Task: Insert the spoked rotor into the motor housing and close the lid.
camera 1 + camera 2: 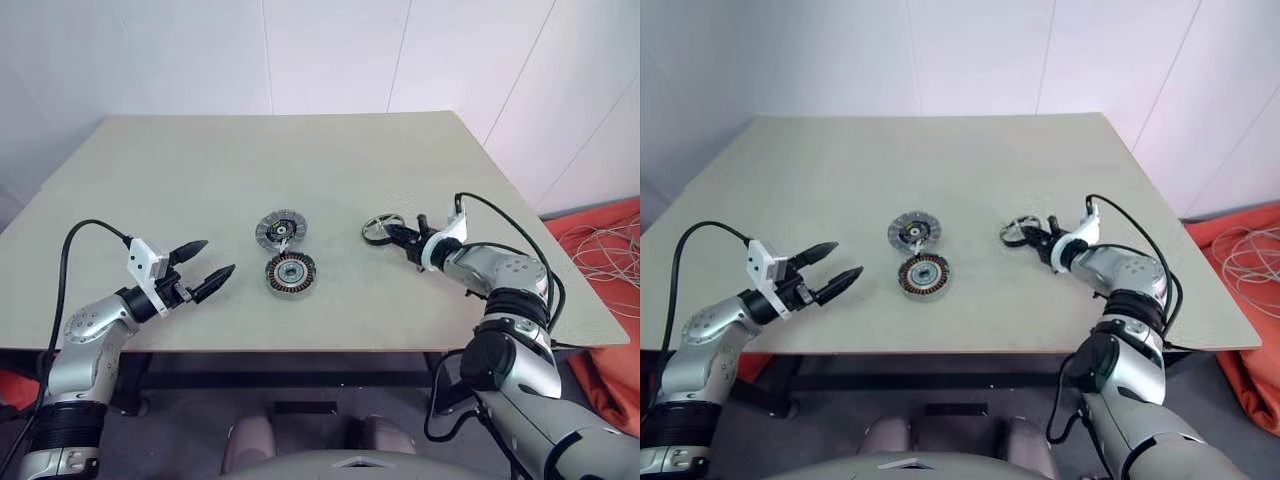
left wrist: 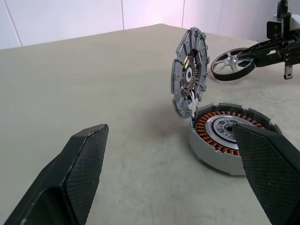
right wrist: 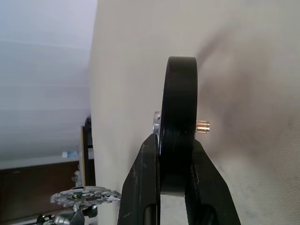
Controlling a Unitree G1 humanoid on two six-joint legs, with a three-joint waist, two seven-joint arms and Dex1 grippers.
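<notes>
Here your left gripper (image 1: 208,265) hangs wide apart, left of the motor housing (image 1: 291,275). The lid (image 1: 281,231) stands swung open, hinged at the housing's far edge. Right of the housing, your right gripper (image 1: 403,236) pinches the spoked rotor (image 1: 380,228) by its rim.

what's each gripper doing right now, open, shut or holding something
Left gripper: open, holding nothing.
Right gripper: shut on the rim of the spoked rotor.
</notes>
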